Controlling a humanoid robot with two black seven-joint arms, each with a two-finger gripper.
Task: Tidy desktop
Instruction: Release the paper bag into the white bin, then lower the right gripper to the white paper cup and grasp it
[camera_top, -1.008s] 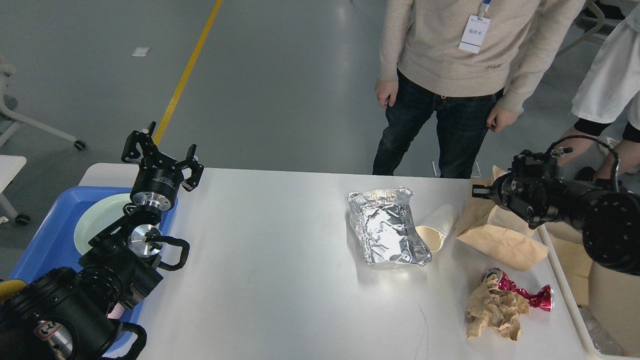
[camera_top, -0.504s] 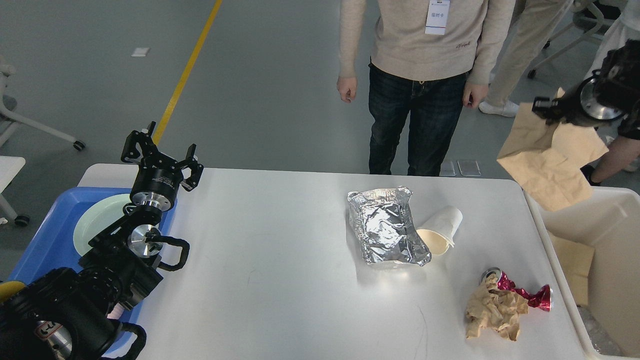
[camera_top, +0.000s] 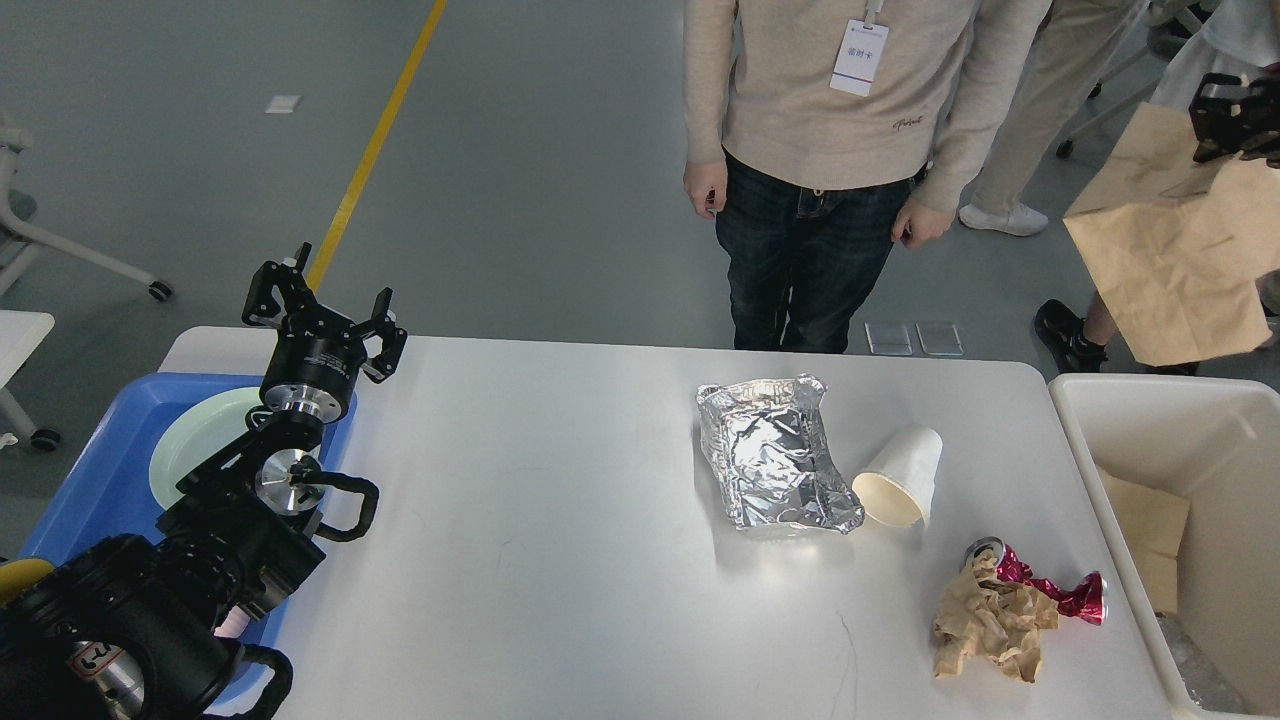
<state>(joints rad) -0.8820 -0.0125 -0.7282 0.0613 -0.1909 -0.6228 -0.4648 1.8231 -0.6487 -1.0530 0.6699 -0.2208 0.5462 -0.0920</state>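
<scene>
The white desktop (camera_top: 550, 500) carries a crumpled foil tray (camera_top: 775, 460), a tipped white paper cup (camera_top: 900, 480), a crushed red can (camera_top: 1065, 592) and a wad of brown paper (camera_top: 990, 625) at the right. My right gripper (camera_top: 1222, 118) is at the top right edge, shut on a brown paper bag (camera_top: 1170, 250) that hangs high above the far end of the white bin (camera_top: 1140, 430). My left gripper (camera_top: 325, 305) is open and empty, held above the desktop's left edge.
A blue tray (camera_top: 90, 480) with a pale green plate (camera_top: 190, 450) sits at the left under my left arm. The bin holds brown cardboard. A person in a beige sweater (camera_top: 830, 150) stands close behind the table; others stand at the right.
My right gripper has lifted the paper bag off the desktop's right end, up and to the right, over the bin. The cup has shifted slightly. The left arm has not moved.
</scene>
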